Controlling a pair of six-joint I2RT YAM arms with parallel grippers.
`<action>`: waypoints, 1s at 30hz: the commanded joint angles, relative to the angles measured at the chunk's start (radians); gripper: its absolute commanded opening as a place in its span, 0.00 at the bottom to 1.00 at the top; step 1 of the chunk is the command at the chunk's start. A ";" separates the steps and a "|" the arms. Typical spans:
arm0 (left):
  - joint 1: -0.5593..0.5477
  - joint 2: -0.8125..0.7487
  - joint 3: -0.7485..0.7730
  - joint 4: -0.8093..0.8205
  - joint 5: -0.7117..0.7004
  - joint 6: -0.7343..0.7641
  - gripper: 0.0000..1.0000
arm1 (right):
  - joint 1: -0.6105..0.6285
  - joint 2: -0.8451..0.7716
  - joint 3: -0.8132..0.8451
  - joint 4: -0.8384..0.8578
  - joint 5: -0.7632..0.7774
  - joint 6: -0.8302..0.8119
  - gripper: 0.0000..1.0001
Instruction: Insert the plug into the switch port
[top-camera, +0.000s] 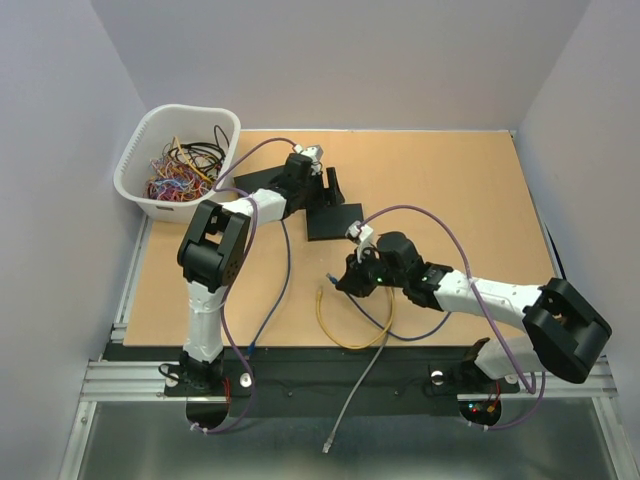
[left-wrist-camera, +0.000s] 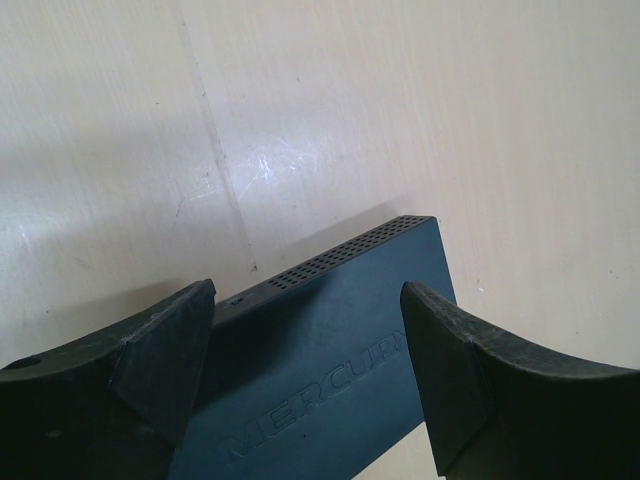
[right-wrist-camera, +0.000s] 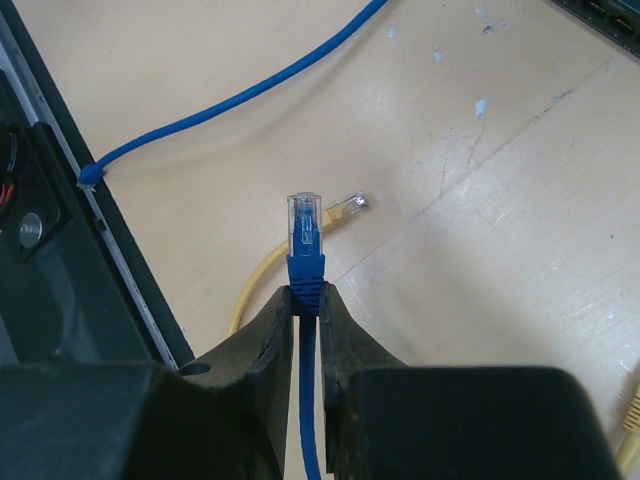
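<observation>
My right gripper (right-wrist-camera: 306, 290) is shut on the boot of a blue cable's plug (right-wrist-camera: 304, 225), whose clear tip sticks out past the fingertips above the table. In the top view this gripper (top-camera: 342, 278) is near the table's middle, in front of the black switch (top-camera: 335, 222). A corner of the switch with ports shows in the right wrist view (right-wrist-camera: 608, 12). My left gripper (left-wrist-camera: 310, 340) is open, with its fingers (left-wrist-camera: 160, 360) either side of the dark switch marked MERCURY (left-wrist-camera: 330, 370). In the top view the left gripper (top-camera: 332, 188) is at the switch's far side.
A yellow cable (top-camera: 340, 325) loops on the table by the right gripper, its plug (right-wrist-camera: 345, 208) just beyond the blue plug. The blue cable (top-camera: 285, 270) trails toward the front edge. A grey cable (top-camera: 355, 395) hangs off the front. A white basket of cables (top-camera: 175, 165) stands at the back left.
</observation>
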 joint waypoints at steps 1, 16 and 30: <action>0.002 -0.022 -0.014 -0.003 0.025 -0.012 0.86 | 0.004 -0.022 0.006 0.058 0.027 -0.010 0.00; 0.000 -0.177 -0.233 0.022 0.040 -0.052 0.85 | 0.007 0.167 0.107 -0.060 0.289 0.066 0.01; 0.000 -0.266 -0.387 0.063 0.048 -0.067 0.84 | 0.044 0.291 0.228 -0.120 0.398 0.077 0.00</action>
